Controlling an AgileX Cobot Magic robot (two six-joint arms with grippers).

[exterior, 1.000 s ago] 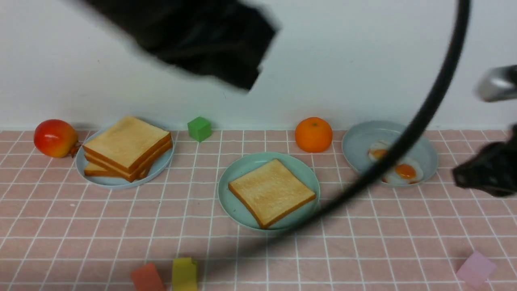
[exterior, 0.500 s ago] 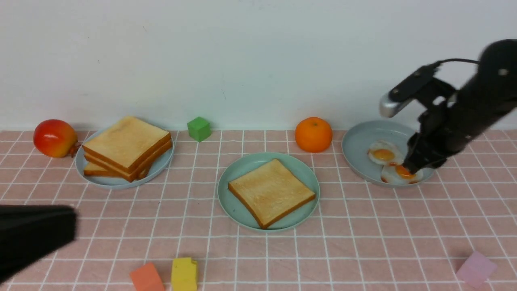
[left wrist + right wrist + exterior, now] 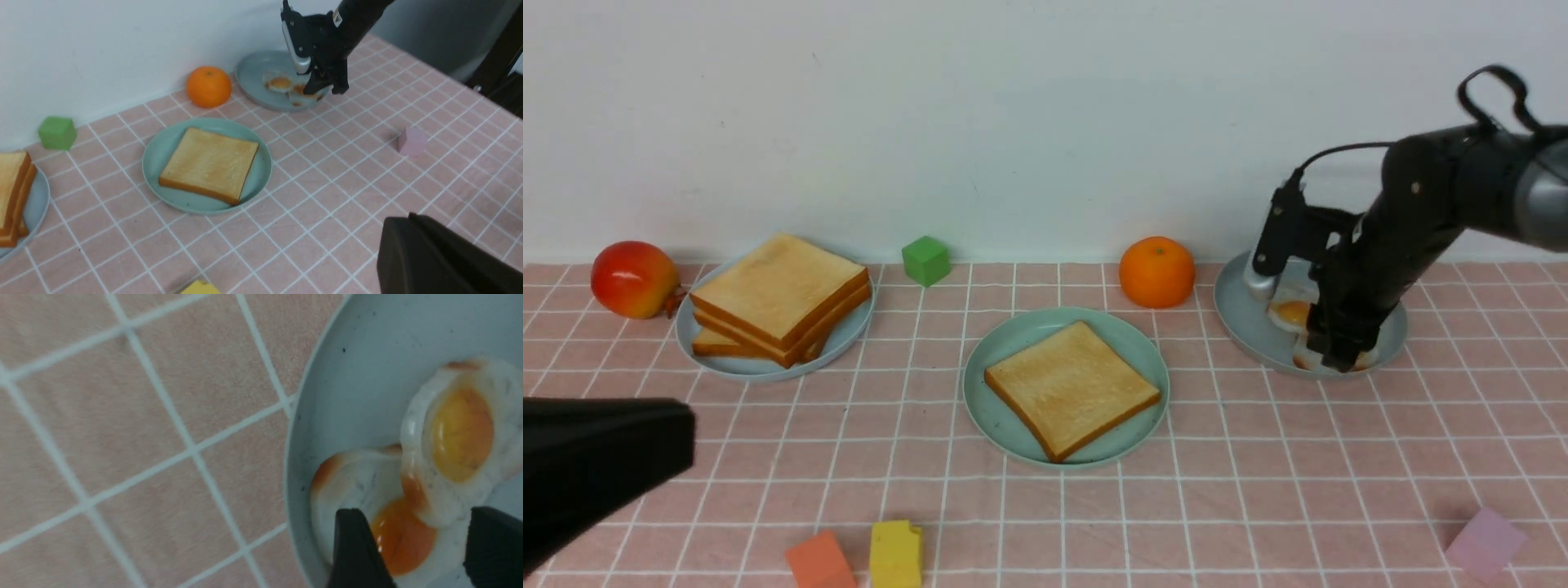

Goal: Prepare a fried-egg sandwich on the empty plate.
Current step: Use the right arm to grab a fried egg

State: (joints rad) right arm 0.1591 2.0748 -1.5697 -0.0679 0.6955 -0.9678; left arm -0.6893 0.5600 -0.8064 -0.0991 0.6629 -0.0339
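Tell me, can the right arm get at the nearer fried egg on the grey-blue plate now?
Probably yes: the open right end effector hangs over the nearer fried egg on the grey-blue plate, fingers either side of its yolk, nothing between.

Orange (image 3: 1156,271) just beside grey-blue plate (image 3: 1241,314); green cube (image 3: 925,260) near wall (image 3: 1013,122).

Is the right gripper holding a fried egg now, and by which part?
Nothing is held yet. The right gripper stands open over the nearer fried egg, one finger on each side of its orange yolk, not closed on it.
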